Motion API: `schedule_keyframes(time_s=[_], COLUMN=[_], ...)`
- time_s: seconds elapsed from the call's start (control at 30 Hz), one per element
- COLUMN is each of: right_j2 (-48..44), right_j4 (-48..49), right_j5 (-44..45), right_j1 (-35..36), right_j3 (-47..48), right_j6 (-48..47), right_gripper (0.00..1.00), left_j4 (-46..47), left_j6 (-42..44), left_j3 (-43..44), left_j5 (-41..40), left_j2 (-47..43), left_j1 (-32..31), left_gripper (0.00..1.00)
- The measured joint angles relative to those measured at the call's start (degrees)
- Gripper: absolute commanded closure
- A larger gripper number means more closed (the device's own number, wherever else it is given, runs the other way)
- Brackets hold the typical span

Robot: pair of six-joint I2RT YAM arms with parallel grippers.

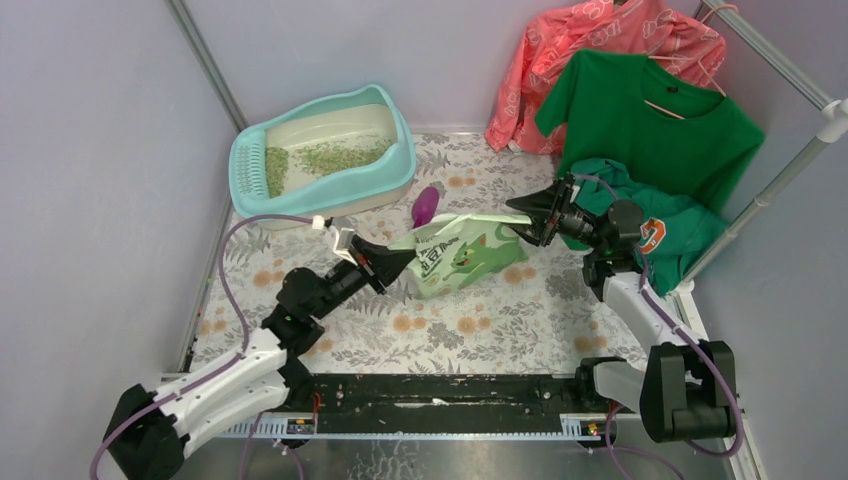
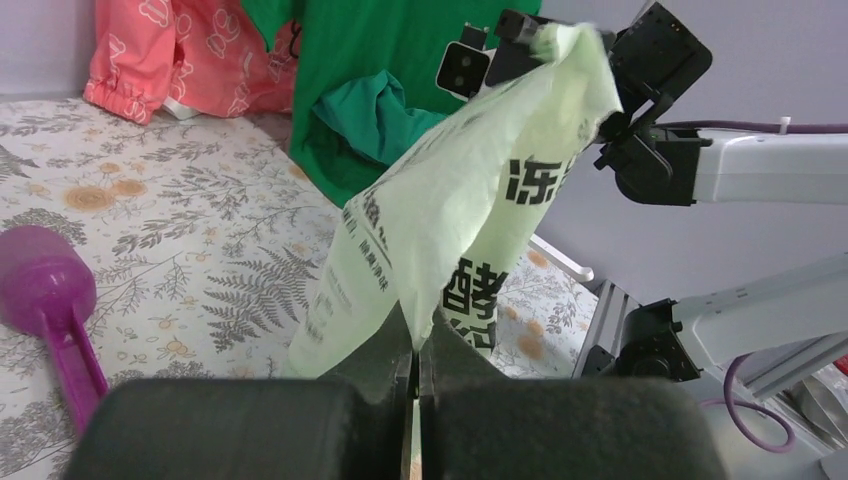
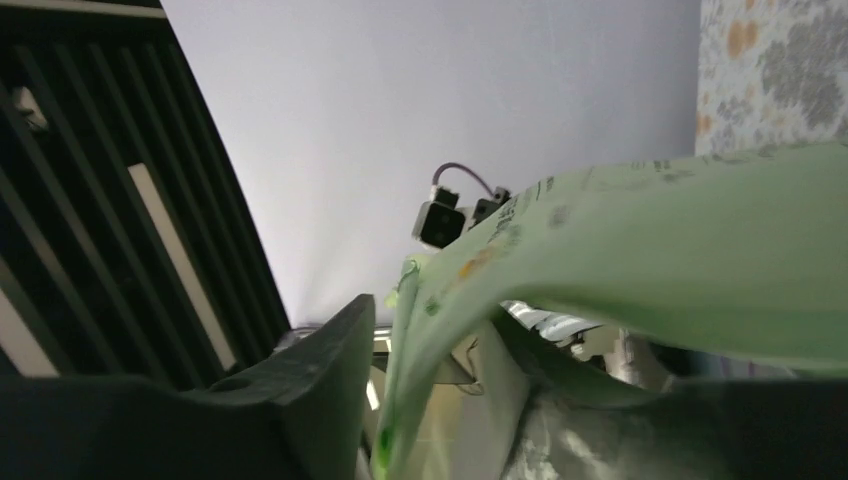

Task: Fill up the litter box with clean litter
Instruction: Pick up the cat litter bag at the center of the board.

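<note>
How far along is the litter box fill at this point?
Done: pale-green loose granules cover part of the cream basin of the turquoise-rimmed plastic litter box, bare floor showing. In hand: left tool pinches the light green printed plastic bag, right tool open around its edge, off to the box's side. Left: carry it over and pour more. The purple plastic scoop lies untouched.

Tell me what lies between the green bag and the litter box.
The purple scoop lies between the green bag and the litter box, nearer the bag. The top external view shows it.
</note>
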Motion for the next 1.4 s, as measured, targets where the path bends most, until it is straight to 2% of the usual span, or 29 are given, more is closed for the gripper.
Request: schedule_keyframes(time_s=[0.07, 0.17, 0.23, 0.27, 0.37, 0.4, 0.47, 0.57, 0.7, 0.77, 0.93, 1.2, 1.4], right_j2=[0.22, 0.15, -0.59, -0.98, -1.2, -1.36, -3.02, -8.98, -13.68, -13.4, -9.6, -6.47, -2.49], right_j4=[1.86, 1.49, -4.76, -10.64, -38.91, -45.68, -54.51, -61.83, -65.7, -66.86, -69.24, -68.65, -69.4], right_j5=[-0.37, -1.25, -1.86, -1.81, 2.49, 4.7, 9.6, 16.7, 20.92, 23.43, 27.23, 26.03, 28.15], right_j1=[-0.42, -1.75, -2.82, -3.15, -3.5, -3.5, -3.48, -2.6, 0.85, 2.99, 8.79, 14.12, 23.69], right_j3=[-0.55, -0.72, 0.0, 1.33, 12.37, 16.15, 20.94, 21.94, 20.41, 20.57, 21.99, 26.75, 28.63], right_j6=[0.37, -2.08, -8.81, -14.01, -39.65, -47.71, -60.98, -76.65, -89.44, -94.14, -103.49, -115.03, -122.36], right_gripper=[0.23, 0.21, 0.21, 0.21, 0.24, 0.25, 0.25, 0.27, 0.27, 0.27, 0.23, 0.22, 0.22], left_j4=[-4.61, -9.7, -11.47, -11.72, -11.91, -12.35, -14.84, -20.87, -29.0, -33.68, -38.71, -43.01, -43.06], left_j6=[0.57, 1.25, 1.27, 1.27, 1.27, 1.29, 1.6, 2.12, 2.36, 2.23, 2.08, 1.81, 1.81], left_j3=[0.87, 2.14, 2.23, 2.23, 2.23, 2.25, 2.64, 4.46, 9.18, 13.14, 17.44, 17.55, 17.66], left_j5=[0.0, 0.0, 0.02, 0.02, 0.02, 0.02, -0.04, -0.46, -1.22, -1.49, -1.44, -2.14, -2.43], left_j2=[-3.26, -5.07, -4.83, -4.61, -3.98, -3.91, -4.0, -4.26, -4.44, -3.82, -3.08, -4.72, -4.15], left_j1=[-0.13, -0.22, -0.22, -0.22, -0.22, -0.22, -0.22, -0.22, -0.22, -0.22, -0.22, -0.22, -0.22], left_gripper=[1.0, 1.0, 1.0, 1.0, 1.0, 1.0, 0.98, 0.97, 0.97, 0.97, 0.96, 0.96, 0.96])
